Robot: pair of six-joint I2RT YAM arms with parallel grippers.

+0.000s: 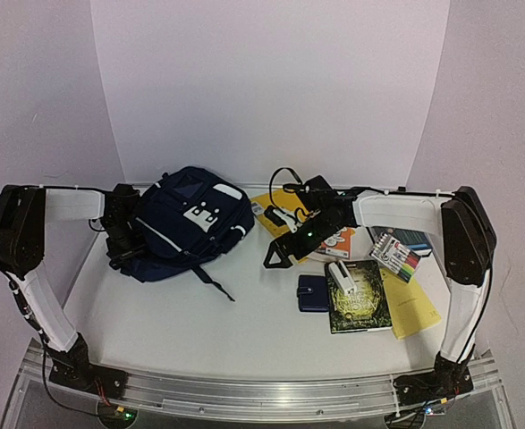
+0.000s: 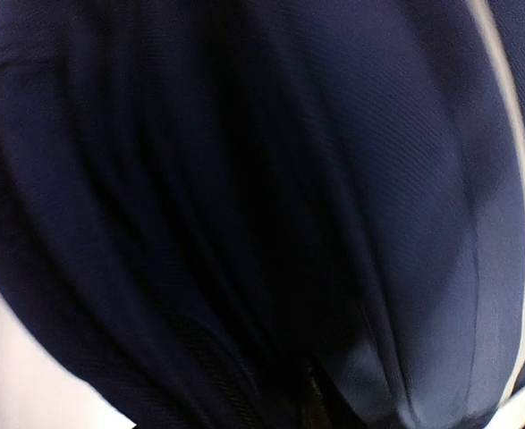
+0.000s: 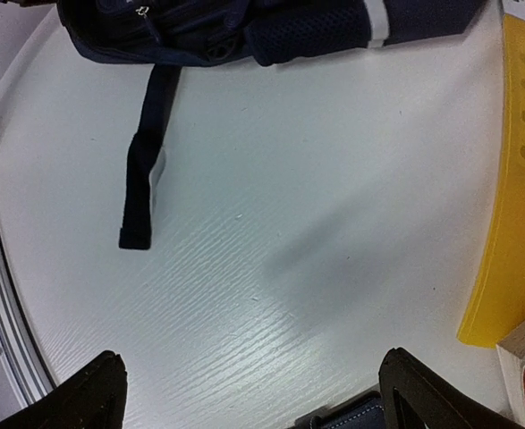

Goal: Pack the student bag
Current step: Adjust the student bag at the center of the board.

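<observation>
Seemingly the left pincer (image 1: 130, 250), grip untellable, is steadying the student bag (image 1: 186, 223) for packing, while the right pincer (image 3: 253, 375) is hovering open.

left gripper (image 1: 130, 252) angled down, right gripper (image 3: 253, 375) hovering, jaws wide apart

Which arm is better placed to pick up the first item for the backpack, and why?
Right. Its gripper hangs open over the table close to the wallet and book, while the left gripper is pressed against the backpack, far from them.
</observation>
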